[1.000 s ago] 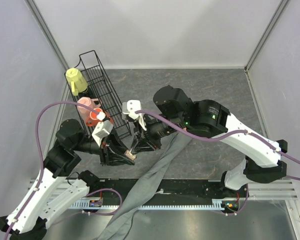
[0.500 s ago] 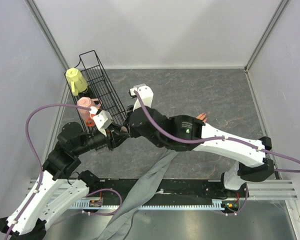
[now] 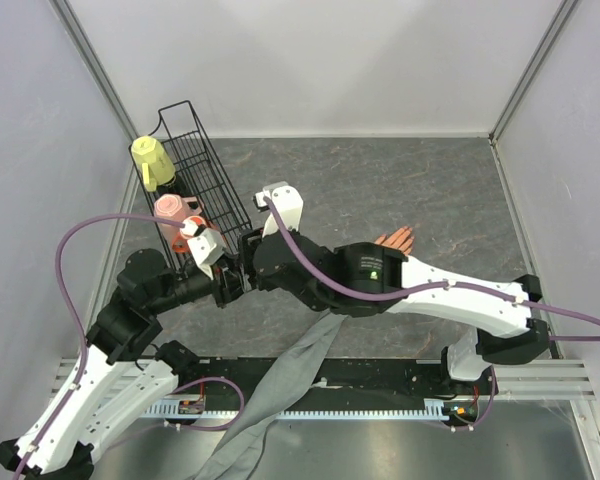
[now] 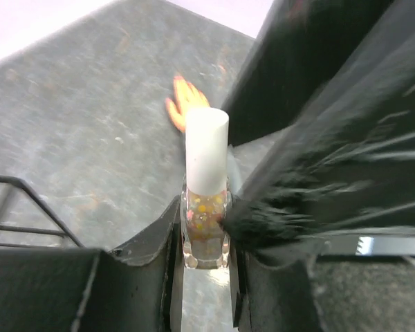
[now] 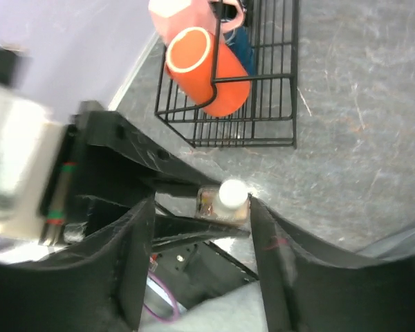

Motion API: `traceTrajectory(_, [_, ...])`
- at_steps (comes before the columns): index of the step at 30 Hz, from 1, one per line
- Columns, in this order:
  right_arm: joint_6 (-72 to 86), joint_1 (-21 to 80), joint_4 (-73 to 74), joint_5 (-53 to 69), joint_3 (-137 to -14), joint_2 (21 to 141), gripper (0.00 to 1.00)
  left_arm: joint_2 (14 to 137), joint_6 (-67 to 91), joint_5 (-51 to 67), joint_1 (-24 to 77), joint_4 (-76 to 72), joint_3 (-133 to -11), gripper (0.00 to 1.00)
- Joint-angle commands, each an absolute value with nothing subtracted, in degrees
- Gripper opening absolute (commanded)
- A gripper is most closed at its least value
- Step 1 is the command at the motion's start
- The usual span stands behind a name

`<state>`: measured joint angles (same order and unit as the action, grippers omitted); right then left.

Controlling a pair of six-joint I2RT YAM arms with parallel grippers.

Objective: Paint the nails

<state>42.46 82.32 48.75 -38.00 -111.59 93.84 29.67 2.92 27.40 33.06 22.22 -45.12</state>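
**Polish bottle gripped, cap straddled**

The left pincer [image 4: 205, 235] clamps a glittery polish bottle [image 4: 206, 225] upright. The right pincer [image 5: 202, 207] stands open, jaws either side of the white cap [image 5: 232, 193]. The mannequin hand [image 3: 393, 241] lies on the grey surface [image 3: 430, 180], well apart; its nails [image 3: 408, 232] are too small to make out.

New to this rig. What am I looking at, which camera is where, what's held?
Two robot arms sit side by side, each ending in a two-finger gripper. The wide picture looks down from above and behind them; the other two come from wrist cameras. On the grey table: a black wire rack holding cups, and a small mannequin hand on a long grey sleeve. The left gripper is clamped on a small polish bottle with a white cap. The right gripper stands open, one finger either side of that cap.
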Motion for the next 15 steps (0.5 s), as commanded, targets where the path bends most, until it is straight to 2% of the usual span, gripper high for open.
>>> traceTrajectory(1, [33.6, 81.7, 48.4, -26.2, -111.9, 87.5, 0.69, 30.1, 1.2, 36.4, 32.8, 27.1, -48.6, 0.02])
traceTrajectory(4, [29.1, 79.5, 48.1, -18.6, -110.7, 83.3, 0.72, 30.7, 1.9, 42.5, 32.8, 31.0, -50.8, 0.02])
traceTrajectory(7, [21.9, 76.8, 47.6, -8.0, -109.6, 81.6, 0.66, 30.8, 3.9, 49.8, 32.9, 31.9, -52.3, 0.02])
traceTrajectory(8, [19.5, 76.4, 47.5, -0.4, -109.3, 81.1, 0.65, 31.2, 4.5, 52.0, 32.8, 31.7, -52.6, 0.02])
traceTrajectory(11, [12.9, 75.7, 46.1, 11.1, -107.1, 80.1, 0.64, 32.7, 7.4, 64.4, 32.8, 29.6, -53.1, 0.02])
traceTrajectory(12, [11.6, 75.6, 46.0, 13.7, -107.1, 80.2, 0.64, 32.8, 8.3, 68.8, 32.8, 28.8, -53.1, 0.02])
traceTrajectory(15, [8.9, 75.2, 46.1, 18.1, -108.1, 81.1, 0.64, 32.4, 10.0, 71.3, 32.8, 27.5, -53.1, 0.02])
